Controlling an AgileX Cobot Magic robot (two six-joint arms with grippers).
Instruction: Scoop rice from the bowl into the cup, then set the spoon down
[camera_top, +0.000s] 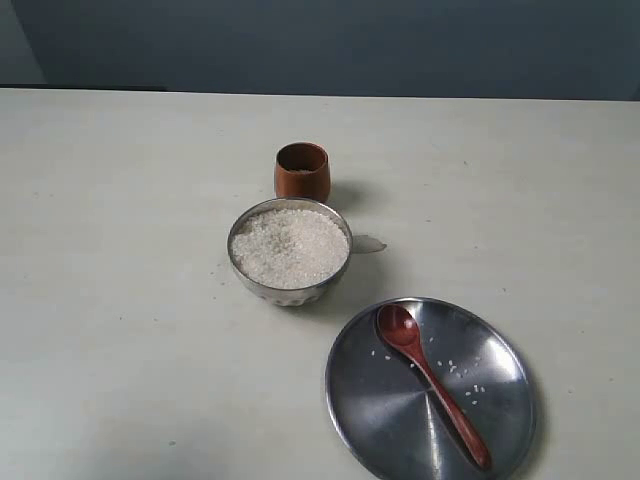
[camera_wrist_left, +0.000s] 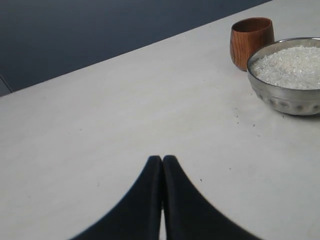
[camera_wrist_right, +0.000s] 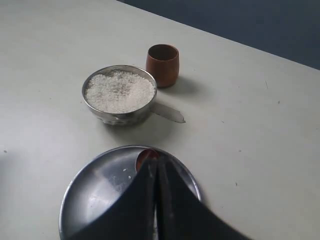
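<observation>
The steel bowl (camera_top: 290, 292) stands mid-table, heaped with white rice (camera_top: 290, 245). Just behind it is the reddish-brown cup (camera_top: 302, 170), upright and apart from the bowl. The spoon (camera_top: 430, 380) lies loose on the flat steel plate (camera_top: 380, 410), head toward the bowl. Neither gripper shows in the exterior view. My right gripper (camera_wrist_right: 157, 159) is shut and empty, held back from the plate (camera_wrist_right: 100, 190), in its own camera's view hiding all of the spoon but part of its head (camera_wrist_right: 144, 157). Over bare table, my left gripper (camera_wrist_left: 162, 159) is shut and empty, well away from the bowl (camera_wrist_left: 285, 100) and cup (camera_wrist_left: 251, 40).
A few stray rice grains (camera_top: 465, 375) lie on the plate beside the spoon's handle. The pale table (camera_top: 120, 250) runs wide to the left of the bowl and ends at a dark wall (camera_top: 320, 40) behind.
</observation>
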